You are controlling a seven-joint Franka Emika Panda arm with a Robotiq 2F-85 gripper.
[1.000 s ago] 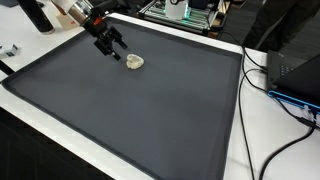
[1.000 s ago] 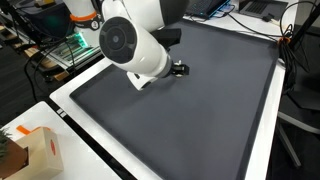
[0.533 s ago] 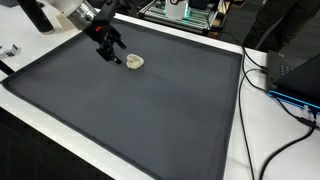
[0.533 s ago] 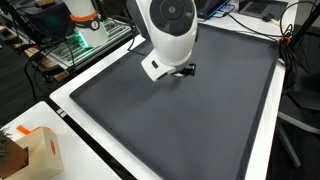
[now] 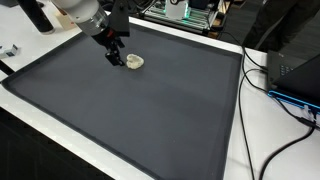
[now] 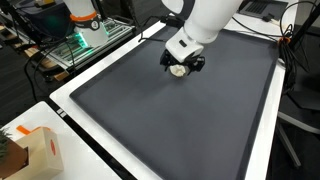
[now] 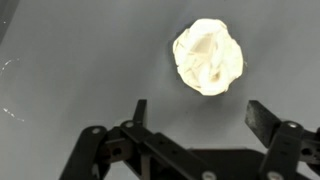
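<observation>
A small crumpled cream-white lump [image 7: 208, 56] lies on the dark grey mat [image 5: 140, 110]; both exterior views show it, the lump [image 5: 135, 62] near the mat's far edge and the lump [image 6: 178, 70] beside the wrist. My gripper [image 7: 200, 118] hovers just short of it with both fingers spread wide and nothing between them. The left finger [image 7: 139, 110] and right finger [image 7: 264, 117] frame bare mat below the lump. In an exterior view the gripper [image 5: 116, 58] sits immediately beside the lump, apart from it.
The mat lies on a white table [image 5: 250, 130]. Black cables [image 5: 285, 95] and a dark device sit at one side. A cardboard box [image 6: 35, 150] stands at a table corner. Electronics racks [image 5: 185, 12] stand behind the far edge.
The arm has swung and turned noticeably near the lump, and the wrist now sits to one side of it. The fingers stayed spread throughout.
</observation>
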